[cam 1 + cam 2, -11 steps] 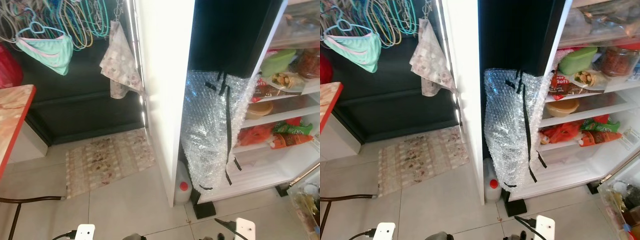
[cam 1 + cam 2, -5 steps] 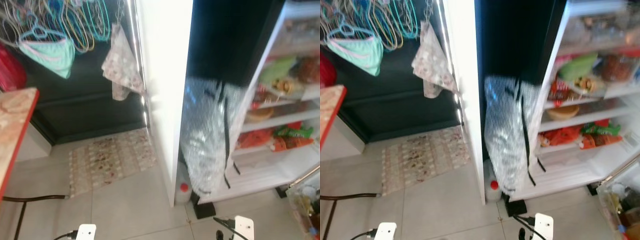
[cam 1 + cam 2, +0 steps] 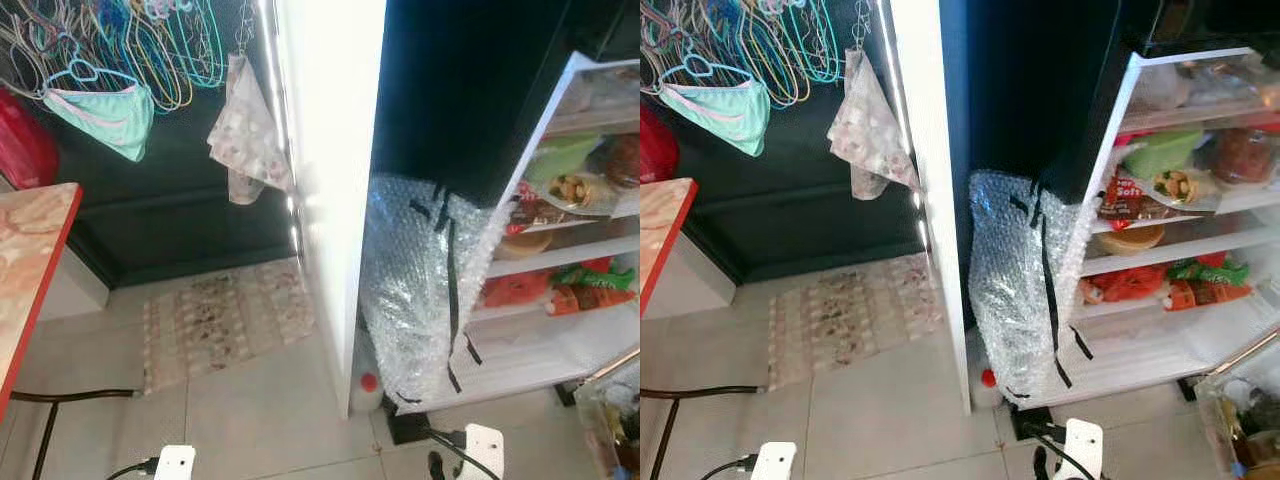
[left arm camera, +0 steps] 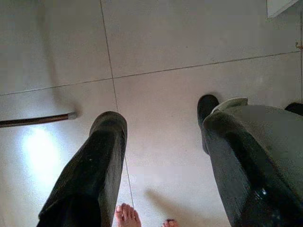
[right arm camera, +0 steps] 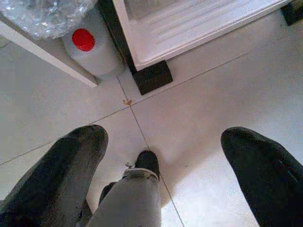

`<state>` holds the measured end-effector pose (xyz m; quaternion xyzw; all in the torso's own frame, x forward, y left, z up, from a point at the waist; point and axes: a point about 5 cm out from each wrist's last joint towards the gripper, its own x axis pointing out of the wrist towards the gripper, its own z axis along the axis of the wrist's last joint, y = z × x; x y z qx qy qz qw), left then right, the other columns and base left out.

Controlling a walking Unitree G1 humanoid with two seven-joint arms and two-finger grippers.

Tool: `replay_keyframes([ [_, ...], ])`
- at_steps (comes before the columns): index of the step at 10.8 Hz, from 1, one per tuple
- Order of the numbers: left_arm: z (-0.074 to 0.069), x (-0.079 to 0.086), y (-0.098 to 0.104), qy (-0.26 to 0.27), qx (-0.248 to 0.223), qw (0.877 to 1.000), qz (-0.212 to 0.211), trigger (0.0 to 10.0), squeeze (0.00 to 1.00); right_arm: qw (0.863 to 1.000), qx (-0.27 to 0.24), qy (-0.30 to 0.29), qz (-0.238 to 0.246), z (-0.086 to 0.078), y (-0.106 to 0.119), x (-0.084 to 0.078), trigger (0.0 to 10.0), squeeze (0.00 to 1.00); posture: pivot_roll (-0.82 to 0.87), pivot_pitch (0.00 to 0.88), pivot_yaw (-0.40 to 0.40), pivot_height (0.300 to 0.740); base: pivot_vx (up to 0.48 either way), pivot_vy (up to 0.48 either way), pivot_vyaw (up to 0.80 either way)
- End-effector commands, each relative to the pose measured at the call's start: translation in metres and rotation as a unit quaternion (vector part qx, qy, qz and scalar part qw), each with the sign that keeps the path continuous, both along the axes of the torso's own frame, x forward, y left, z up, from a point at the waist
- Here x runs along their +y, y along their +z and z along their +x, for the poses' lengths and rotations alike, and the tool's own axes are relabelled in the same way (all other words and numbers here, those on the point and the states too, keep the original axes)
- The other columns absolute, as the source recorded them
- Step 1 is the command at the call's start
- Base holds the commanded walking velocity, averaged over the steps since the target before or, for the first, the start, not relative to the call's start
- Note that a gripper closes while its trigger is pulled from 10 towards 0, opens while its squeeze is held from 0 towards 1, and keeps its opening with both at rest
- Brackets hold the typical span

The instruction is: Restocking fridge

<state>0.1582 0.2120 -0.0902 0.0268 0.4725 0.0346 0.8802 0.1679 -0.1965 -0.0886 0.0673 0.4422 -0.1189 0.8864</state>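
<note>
Left eye view: the open fridge (image 3: 560,250) stands on the right, its shelves stocked with a green tub (image 3: 562,156), a plate of food (image 3: 572,190) and red packets (image 3: 520,288). A sheet of bubble wrap (image 3: 420,285) taped with black strips hangs down the fridge's near edge, and a white wall panel (image 3: 335,180) juts just left of it, leaving a narrow gap where a red-capped jug (image 3: 368,388) sits on the floor. Open tiled floor (image 3: 260,420) stretches left to a patterned mat (image 3: 225,320) and the red-edged desk (image 3: 30,270) at the far left. Against the earlier frame the whole scene sits slightly right and lower, so the camera moved; the blur is gone.

Right eye view: same scene, with hangers (image 3: 760,45) and a cloth (image 3: 872,130) on the dark wall.

Left wrist view: the left claw (image 4: 163,168) hangs over bare tile, its fingers (image 4: 102,161) set wide apart; toes of a person's foot (image 4: 127,215) show below.

Right wrist view: the right claw (image 5: 165,163) is spread wide above the tile near the fridge's bottom corner and a black block (image 5: 152,76).
</note>
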Motion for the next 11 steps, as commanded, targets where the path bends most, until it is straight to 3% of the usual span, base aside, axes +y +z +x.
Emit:
replay_keyframes([
  [1,-0.0072,0.0029,-0.0025,0.008,0.012,1.0,0.001,10.0,0.0,1.0,0.002,0.004,0.009,-0.0029,-0.002,0.0062,10.0,0.0,0.02,0.013,0.063,0.74,0.0,0.0,0.0],
  [6,-0.0055,0.0011,-0.0023,0.005,0.012,1.0,-0.001,10.0,0.0,1.0,0.008,-0.001,0.008,-0.0068,-0.0036,0.0053,10.0,0.0,0.02,0.0,0.066,0.74,0.0,0.266,0.0],
  [11,-0.0029,0.0003,-0.0013,0.001,0.007,1.0,-0.001,10.0,0.0,1.0,0.019,-0.002,0.006,-0.0093,-0.005,0.0048,10.0,0.0,0.03,0.019,0.066,0.74,0.0,0.0,-0.79],
])
